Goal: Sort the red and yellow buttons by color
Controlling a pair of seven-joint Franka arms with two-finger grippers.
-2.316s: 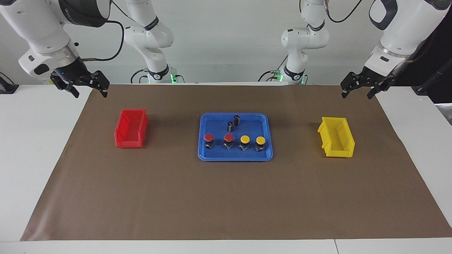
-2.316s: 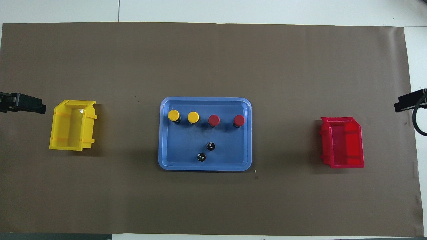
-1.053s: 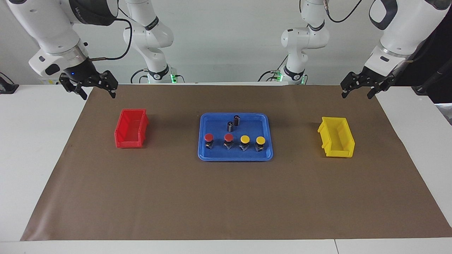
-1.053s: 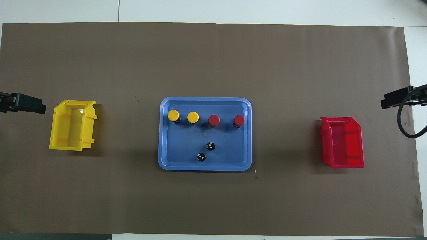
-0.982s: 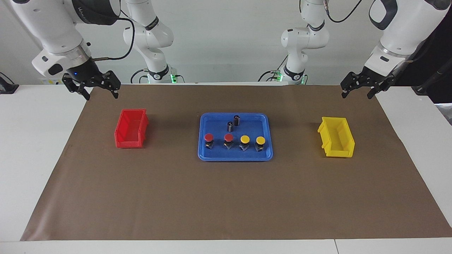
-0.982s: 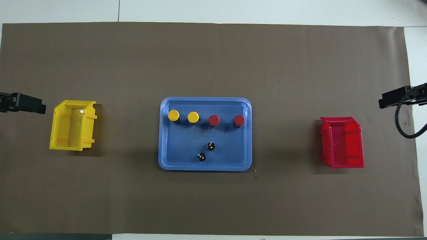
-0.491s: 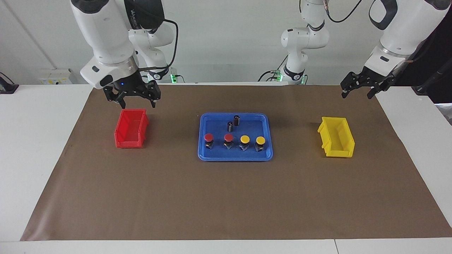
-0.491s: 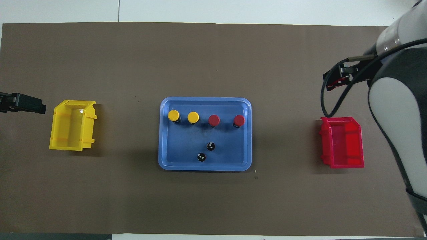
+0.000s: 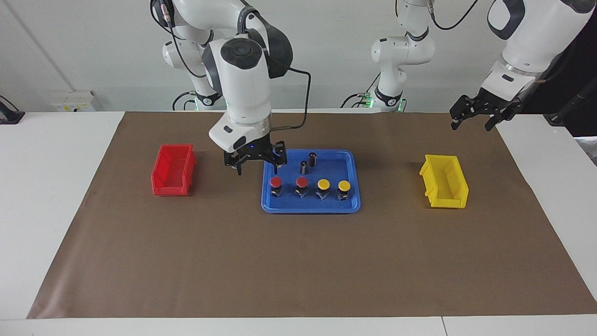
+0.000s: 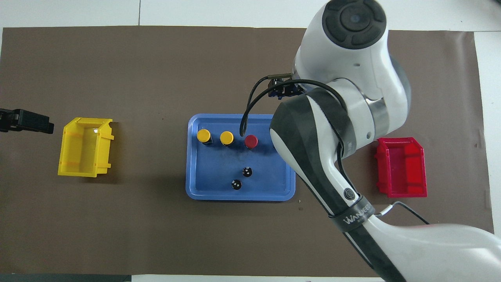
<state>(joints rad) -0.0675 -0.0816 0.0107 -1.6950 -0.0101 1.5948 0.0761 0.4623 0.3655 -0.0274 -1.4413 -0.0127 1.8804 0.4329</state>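
Observation:
Two red buttons [image 9: 276,182] [image 9: 301,182] and two yellow buttons [image 9: 323,185] [image 9: 344,186] stand in a row in the blue tray [image 9: 310,209]. My right gripper [image 9: 257,169] hangs open over the tray's rim at the right arm's end, high above and beside the end red button, holding nothing. In the overhead view the right arm hides that button; the other red button [image 10: 251,141] and both yellow buttons [image 10: 204,136] [image 10: 226,137] show. My left gripper [image 9: 471,125] waits open and empty over the mat's side edge, farther out than the yellow bin [image 9: 444,182].
A red bin [image 9: 173,170] sits toward the right arm's end of the brown mat, and the yellow bin [image 10: 84,147] toward the left arm's end. Two dark plain cylinders [image 9: 304,166] [image 9: 312,158] stand in the tray, nearer the robots than the buttons.
The right arm has swung from the mat's side edge, past the red bin, to the tray's edge and come lower. The left arm and all the objects stayed put.

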